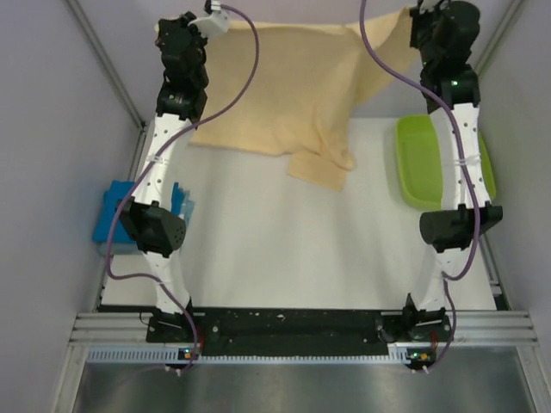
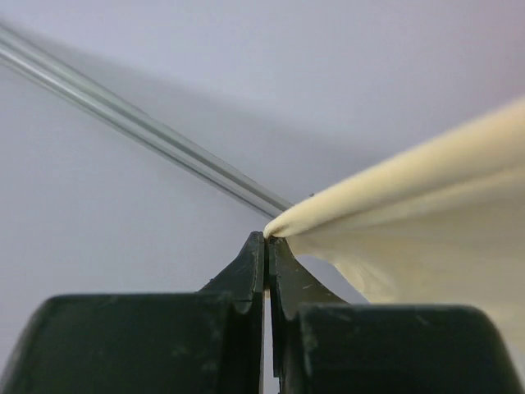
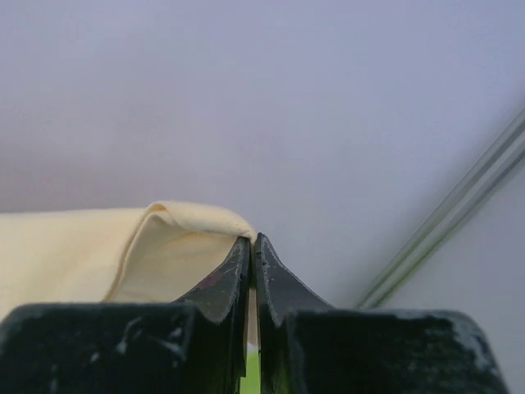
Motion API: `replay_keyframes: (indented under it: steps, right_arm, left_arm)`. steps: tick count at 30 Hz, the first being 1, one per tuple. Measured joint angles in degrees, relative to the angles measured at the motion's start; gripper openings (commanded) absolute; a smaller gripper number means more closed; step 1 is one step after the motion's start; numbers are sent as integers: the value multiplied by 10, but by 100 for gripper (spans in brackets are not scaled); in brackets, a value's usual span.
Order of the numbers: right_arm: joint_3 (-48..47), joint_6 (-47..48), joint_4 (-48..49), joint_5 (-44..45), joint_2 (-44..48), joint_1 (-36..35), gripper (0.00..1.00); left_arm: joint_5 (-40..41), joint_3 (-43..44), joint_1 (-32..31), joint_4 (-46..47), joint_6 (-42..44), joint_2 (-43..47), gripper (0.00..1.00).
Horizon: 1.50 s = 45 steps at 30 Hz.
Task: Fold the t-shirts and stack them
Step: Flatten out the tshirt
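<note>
The pale peach-cream t-shirt (image 1: 293, 82) hangs stretched in the air at the back of the table, its lower hem and a sleeve trailing onto the white surface. My left gripper (image 2: 268, 236) is shut on its left top corner (image 2: 426, 213). At the other end my right gripper (image 3: 251, 238) is shut on the right top corner (image 3: 123, 246). Both arms are raised high near the back wall. The bright blue t-shirt (image 1: 112, 215) lies folded at the table's left edge, partly hidden behind my left arm.
A lime-green plastic tray (image 1: 422, 163) sits at the right side of the table, under my right arm. Metal frame posts (image 2: 139, 131) run along the walls on both sides. The white table top (image 1: 293, 249) lies between the arms.
</note>
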State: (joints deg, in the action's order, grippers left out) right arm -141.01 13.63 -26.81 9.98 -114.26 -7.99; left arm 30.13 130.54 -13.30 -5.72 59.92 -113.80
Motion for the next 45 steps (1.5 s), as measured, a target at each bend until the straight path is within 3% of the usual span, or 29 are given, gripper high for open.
replay_keyframes:
  steps: [4, 8, 13, 18, 22, 25, 32, 37, 41, 45]
  right_arm:
    - [-28, 56, 91, -27, 70, 2, 0]
    - [17, 127, 128, -31, 146, -1, 0]
    - [129, 182, 82, -17, 213, 0, 0]
    - [363, 192, -52, -30, 351, -31, 0]
    - [547, 192, -148, -44, 502, -119, 0]
    - [621, 174, -237, -67, 570, -181, 0]
    - [728, 98, -424, -108, 537, -265, 0]
    - [768, 75, -481, -146, 515, -290, 0]
    - [773, 97, -495, -155, 526, -292, 0]
    - [773, 167, -479, -104, 487, -284, 0]
  left_arm:
    - [-23, -5, 1, 109, 51, 22, 0]
    - [-40, -40, 1, 163, 89, 48, 0]
    - [-50, -185, 2, 161, 113, 119, 0]
    - [-67, -364, 2, 33, 99, 244, 0]
    - [-100, -487, 5, -121, 62, 360, 0]
    - [-123, -588, 6, -235, 38, 435, 0]
    - [-188, -762, 7, -427, -19, 449, 0]
    - [-222, -815, 7, -536, -43, 457, 0]
    - [-233, -825, 7, -569, -51, 460, 0]
    - [-226, -811, 9, -540, -76, 426, 0]
